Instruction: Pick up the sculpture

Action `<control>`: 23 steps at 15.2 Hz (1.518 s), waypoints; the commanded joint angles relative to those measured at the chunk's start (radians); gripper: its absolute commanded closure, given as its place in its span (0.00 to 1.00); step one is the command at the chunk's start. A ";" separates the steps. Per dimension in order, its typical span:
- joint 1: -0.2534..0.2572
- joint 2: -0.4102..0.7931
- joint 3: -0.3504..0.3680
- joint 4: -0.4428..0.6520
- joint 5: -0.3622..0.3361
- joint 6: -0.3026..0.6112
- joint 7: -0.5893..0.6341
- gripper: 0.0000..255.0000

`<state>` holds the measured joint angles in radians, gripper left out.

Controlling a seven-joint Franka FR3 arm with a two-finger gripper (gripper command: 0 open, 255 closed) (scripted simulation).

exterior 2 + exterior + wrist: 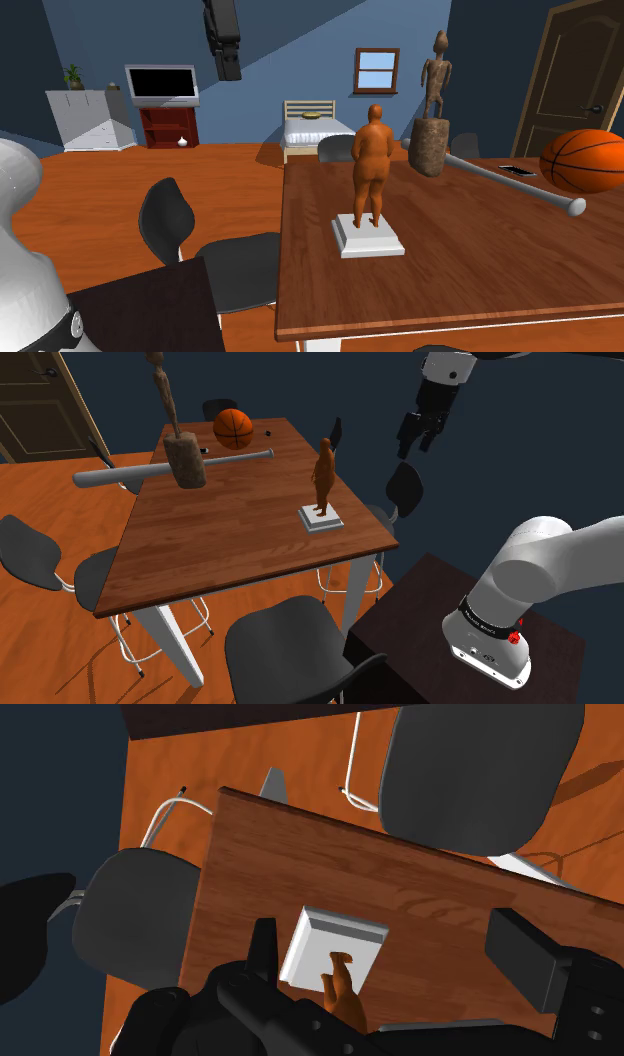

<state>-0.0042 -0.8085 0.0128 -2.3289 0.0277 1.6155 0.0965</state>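
Because the sculpture [322, 477] stands upright near the worktop [230, 542] edge, I hang the fingers [405, 444] wide apart and empty, high at its two o'clock in the shoulder view.

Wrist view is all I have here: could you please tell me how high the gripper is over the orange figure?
Observer: The gripper hangs well above the orange figure and off toward the shoulder view's right, not touching it.
Operator: Thank you. Is the figure standing straight?
Observer: Yes, it stands upright on its white base.
Operator: Is anything else on the table?
Observer: A basketball, a grey bat and a brown carved figure stand at the far end of the table, apart from the orange figure.
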 commanded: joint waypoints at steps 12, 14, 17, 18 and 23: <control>-0.004 0.451 0.036 0.286 -0.101 0.139 -0.044 0.00; -0.005 0.532 0.043 0.355 -0.122 0.148 -0.048 0.00; -0.004 0.656 0.055 0.468 -0.158 0.151 -0.052 0.00; -0.004 0.698 0.059 0.508 -0.170 0.149 -0.053 0.00; 0.008 0.913 0.073 0.740 -0.236 0.118 -0.062 0.00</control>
<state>-0.0012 0.0607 0.0822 -1.6433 -0.1942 1.7473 0.0348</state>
